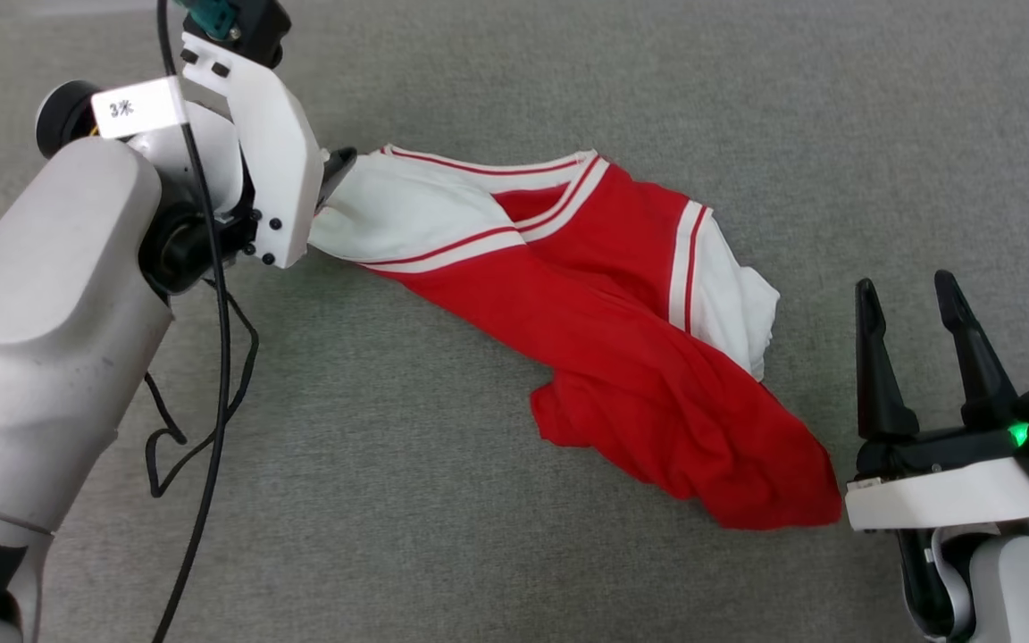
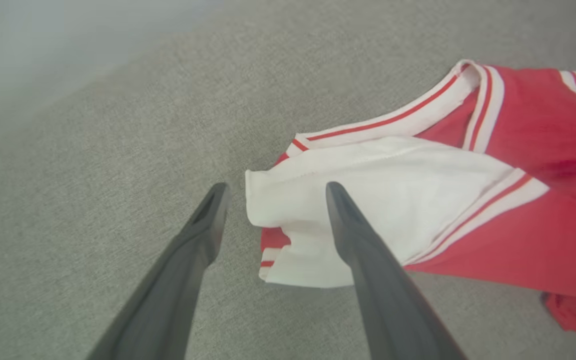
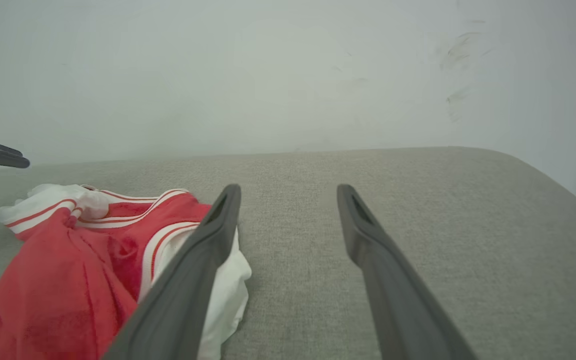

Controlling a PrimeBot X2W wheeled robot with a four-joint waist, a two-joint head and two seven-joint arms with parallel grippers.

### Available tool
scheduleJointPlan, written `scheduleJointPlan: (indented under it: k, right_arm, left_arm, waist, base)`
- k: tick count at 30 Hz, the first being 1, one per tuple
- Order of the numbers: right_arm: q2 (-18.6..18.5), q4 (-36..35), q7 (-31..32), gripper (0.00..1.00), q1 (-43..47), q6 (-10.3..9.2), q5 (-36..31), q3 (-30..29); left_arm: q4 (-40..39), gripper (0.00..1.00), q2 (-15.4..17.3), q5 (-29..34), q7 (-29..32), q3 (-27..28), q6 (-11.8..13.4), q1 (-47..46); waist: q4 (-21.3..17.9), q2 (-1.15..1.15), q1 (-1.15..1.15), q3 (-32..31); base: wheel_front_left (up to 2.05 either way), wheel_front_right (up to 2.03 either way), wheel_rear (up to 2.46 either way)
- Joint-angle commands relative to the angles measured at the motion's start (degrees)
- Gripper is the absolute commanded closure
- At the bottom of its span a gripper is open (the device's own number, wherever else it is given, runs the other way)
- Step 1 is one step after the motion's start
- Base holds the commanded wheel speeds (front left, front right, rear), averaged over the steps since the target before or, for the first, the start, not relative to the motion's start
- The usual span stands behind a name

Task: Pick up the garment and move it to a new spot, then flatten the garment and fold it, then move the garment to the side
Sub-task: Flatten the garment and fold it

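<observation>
Red garment (image 1: 622, 357) lies bunched, diagonal across grey tabletop (image 1: 479, 71); your left hand (image 2: 276, 189) spread around white sleeve edge; right hand (image 1: 905, 284) spread, empty, just beside hem; pickup step, probably; next: pinch sleeve, lift.

The garment (image 1: 622, 357) is soft, matt, creased cloth — on a grey surface (image 1: 389, 500) of fine, rough weave. At lower left the arm shell (image 1: 41, 339) is smooth pale plastic; the fingers (image 1: 876, 375) of the right gripper (image 1: 906, 288) look matt black.
</observation>
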Motion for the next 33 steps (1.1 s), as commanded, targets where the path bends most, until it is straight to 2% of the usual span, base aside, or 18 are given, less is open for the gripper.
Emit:
scheduleJointPlan:
  k: [1, 9, 14, 19, 20, 21, 24, 28, 33]
  right_arm:
    - [0.1, -0.2, -0.1, 0.00, -0.9, -0.04, 0.5, 0.0]
    - [0.1, -0.6, -0.1, 0.00, -3.3, -0.04, 1.2, 0.4]
    - [0.1, -0.7, -0.1, 0.00, -4.0, -0.04, 1.4, 0.4]
    - [0.1, -0.7, -0.1, 0.00, -4.3, -0.04, 1.7, 0.2]
    - [0.1, -0.7, -0.1, 0.00, -4.4, -0.04, 1.8, 0.2]
    - [0.1, -0.6, -0.1, 0.00, -4.4, -0.04, 1.8, 0.1]
    - [0.1, -0.3, -0.1, 0.00, -4.5, -0.04, 1.9, 0.1]
    - [0.1, -0.1, -0.1, 0.00, -3.8, -0.04, 1.8, -0.5]
    - [0.1, 0.3, -0.1, 0.00, -2.3, -0.04, 1.4, -1.0]
  left_arm:
    - [0.3, 0.00, 0.3, -0.3, 0.6, -0.5, 0.0, -0.9]
    - [4.8, 0.00, 1.7, -3.8, 8.2, -8.8, 0.0, -4.8]
    - [6.8, 0.00, 2.6, -5.2, 13.2, -16.2, 0.0, -3.3]
    - [6.6, 0.00, 3.7, -7.7, 14.5, -21.5, -0.1, -2.3]
    - [6.5, 0.28, 3.9, -8.0, 14.3, -22.3, -0.1, -2.3]
    - [6.5, 1.00, 4.1, -8.3, 13.7, -22.8, -0.1, -2.5]
    - [6.5, 1.00, 4.3, -8.7, 10.7, -23.4, 0.0, -4.4]
    - [5.9, 1.00, 3.5, -9.3, 2.6, -22.1, 0.1, -8.5]
    - [5.3, 1.00, 4.4, -8.4, -6.2, -22.6, 0.1, -12.2]
  waist:
    - [-1.2, 0.00, -0.01, 1.5]
    - [-3.2, 0.00, -0.01, 5.3]
    - [-4.0, 0.00, -0.01, 6.4]
    - [-4.2, 0.00, -0.01, 6.9]
    - [-4.2, 0.00, -0.01, 7.0]
    - [-4.2, 0.00, -0.01, 6.9]
    - [-4.1, 0.00, -0.01, 6.6]
    - [-3.3, 0.00, -0.01, 5.1]
    - [-1.8, 0.00, -0.01, 2.5]
  base:
    - [0.00, 0.00, 0.00]
    - [0.00, 0.00, 0.00]
    - [0.00, 0.00, 0.00]
    - [0.00, 0.00, 0.00]
    - [0.00, 0.00, 0.00]
    - [0.00, 0.00, 0.00]
    - [0.00, 0.00, 0.00]
    - [0.00, 0.00, 0.00]
    - [0.00, 0.00, 0.00]
